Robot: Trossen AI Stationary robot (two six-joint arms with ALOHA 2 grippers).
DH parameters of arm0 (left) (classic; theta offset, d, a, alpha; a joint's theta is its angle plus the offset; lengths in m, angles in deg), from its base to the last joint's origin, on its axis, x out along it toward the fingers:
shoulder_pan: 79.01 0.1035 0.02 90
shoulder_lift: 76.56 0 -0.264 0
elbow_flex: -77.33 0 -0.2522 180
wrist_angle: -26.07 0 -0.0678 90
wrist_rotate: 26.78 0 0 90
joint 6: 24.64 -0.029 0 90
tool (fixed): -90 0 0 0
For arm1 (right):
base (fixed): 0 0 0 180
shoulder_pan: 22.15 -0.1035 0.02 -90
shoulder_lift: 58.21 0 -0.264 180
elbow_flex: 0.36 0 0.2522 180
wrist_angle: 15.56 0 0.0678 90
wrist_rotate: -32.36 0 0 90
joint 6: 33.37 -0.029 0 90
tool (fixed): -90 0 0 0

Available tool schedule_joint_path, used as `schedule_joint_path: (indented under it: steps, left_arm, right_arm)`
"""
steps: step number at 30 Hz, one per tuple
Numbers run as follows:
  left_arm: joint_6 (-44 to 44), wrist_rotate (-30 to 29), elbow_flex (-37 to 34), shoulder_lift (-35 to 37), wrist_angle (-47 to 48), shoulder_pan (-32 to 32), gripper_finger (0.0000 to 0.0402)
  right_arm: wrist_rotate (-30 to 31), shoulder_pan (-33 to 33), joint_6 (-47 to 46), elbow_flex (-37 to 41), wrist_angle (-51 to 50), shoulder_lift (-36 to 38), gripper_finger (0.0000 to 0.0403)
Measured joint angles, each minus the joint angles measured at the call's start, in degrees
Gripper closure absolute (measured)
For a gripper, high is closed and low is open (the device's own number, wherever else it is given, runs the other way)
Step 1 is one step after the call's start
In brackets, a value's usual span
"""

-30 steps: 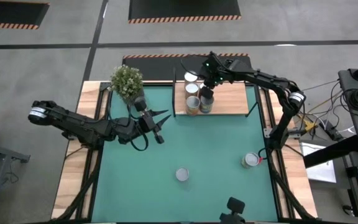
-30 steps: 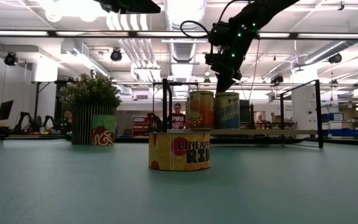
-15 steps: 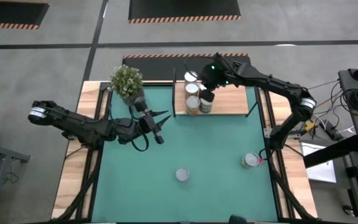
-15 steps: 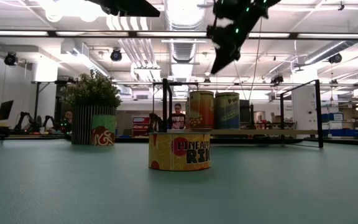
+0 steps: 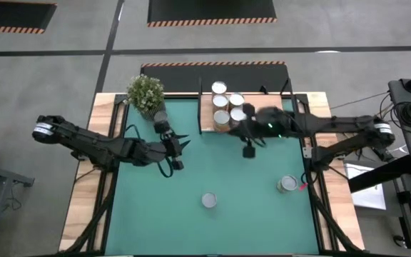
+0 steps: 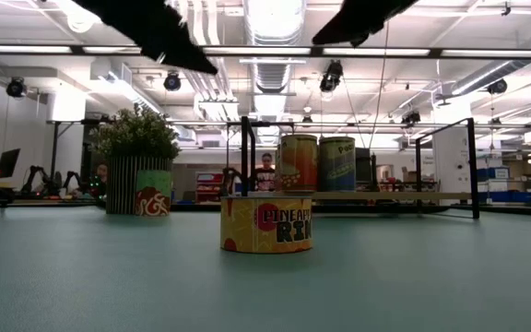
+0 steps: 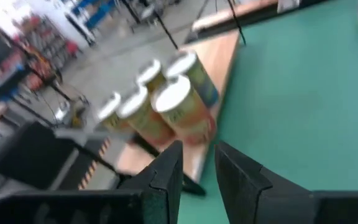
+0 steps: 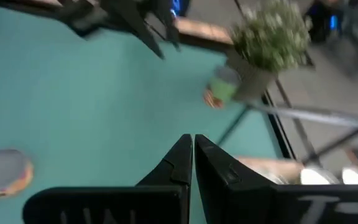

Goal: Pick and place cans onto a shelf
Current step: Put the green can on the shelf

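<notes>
Green matting covers the worktop, and at its far edge, right of centre, the light-wood shelf with its thin black frame already carries five cans. They stand upright and packed close against the shelf's left end, which leaves the right part of the board bare, probably so later cans have room. Three cans are not yet shelved: one stands by the potted plant, a pineapple-ring can stands upright near the front centre of the mat, its yellow and red label plain in the low view, and another can sits near the right edge of the mat, possibly tipped; I cannot tell for sure.

Over the mat just in front of the shelf hangs the right hand, fingers pressed together and carrying nothing, as its wrist view shows. With the shelf behind it and the loose cans ahead, my guess is that it is heading for one of them.

Out from the left side reaches the left hand, above the mat near the potted plant, its fingers parted only a little and pinching nothing. It points toward the shelved cans and is coming down and turning.
</notes>
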Motion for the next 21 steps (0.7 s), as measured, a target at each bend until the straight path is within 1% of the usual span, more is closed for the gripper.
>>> schedule_joint_path:
  steps: [3, 8, 10, 12, 16, 17, 19, 21]
  left_arm:
    - [8.19, -0.02, 0.0, 0.0, 6.02, 0.0, 0.0327]
    - [23.45, 0.01, -0.02, 0.0, 19.06, 0.95, 0.0327]
    - [30.98, 0.02, 0.01, 0.0, 23.46, 2.66, 0.0328]
    - [40.07, 0.44, 0.14, 0.0, 27.24, 5.7, 0.0331]
    - [58.79, 1.73, 0.2, -0.59, 31.4, 13.8, 0.0348]
    - [61.85, 1.78, 0.2, -1.09, 31.87, 15.67, 0.0353]
    - [64.37, 1.68, -0.08, -2.38, 31.58, 18.04, 0.0361]
    - [65.52, 1.77, -0.43, -4.03, 30.93, 18.57, 0.0363]
  right_arm:
    - [0.1, -3.44, 1.63, 5.71, 6.58, 3.97, 0.0394]
    - [0.11, -5.53, 3.99, 11.62, 11.36, 9.45, 0.0394]
    - [0.22, -5.45, 5.34, 12.62, 12.34, 11.14, 0.0394]
    - [0.41, -5.34, 5.51, 13.05, 12.34, 12.73, 0.0394]
    - [0.22, -5.33, 5.49, 13.24, 12.38, 14.81, 0.0394]
    - [0.22, -5.31, 5.5, 13.28, 12.36, 15.06, 0.0394]
    - [0.21, -5.31, 5.52, 13.36, 12.09, 15.19, 0.0394]
    - [0.22, -5.31, 5.52, 13.38, 11.53, 15.21, 0.0394]
